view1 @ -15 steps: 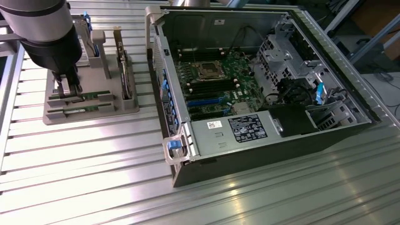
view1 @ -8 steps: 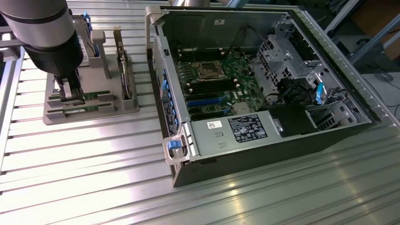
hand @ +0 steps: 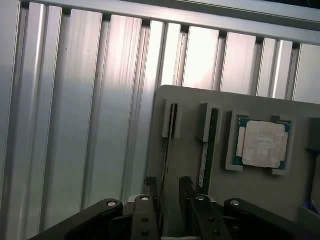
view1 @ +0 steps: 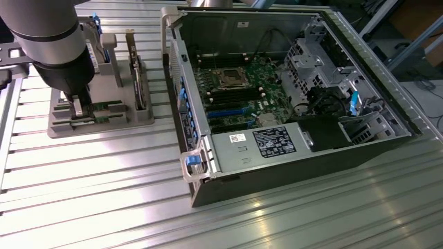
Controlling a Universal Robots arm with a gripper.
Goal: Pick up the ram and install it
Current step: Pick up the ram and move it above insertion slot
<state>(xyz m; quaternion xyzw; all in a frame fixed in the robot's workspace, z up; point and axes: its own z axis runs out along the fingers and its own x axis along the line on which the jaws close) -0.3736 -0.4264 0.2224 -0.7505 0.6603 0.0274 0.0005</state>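
Two ram sticks stand on edge in slots of a grey holder [hand: 190, 120] on the table. My gripper [hand: 169, 182] is open and lowered over the holder. Its two black fingers [hand: 152, 200] straddle the first ram [hand: 168, 145] without visibly clamping it. The second ram [hand: 206, 150] stands in the neighbouring slot, just outside the other finger. In the exterior view my gripper [view1: 78, 107] is down at the holder [view1: 138, 122] at that view's left, with a bit of green ram [view1: 104, 108] beside it. The open computer case [view1: 291, 150] lies at that view's right, its motherboard [view1: 239, 93] exposed.
A square silver processor chip [hand: 262, 144] sits in a pocket of the holder beyond the second stick. A hard drive [view1: 140, 85] stands upright in the holder. Inside the case are a power supply [view1: 260, 145], a drive cage [view1: 312, 67] and cables. The ribbed aluminium table [view1: 90, 197] surrounds everything.
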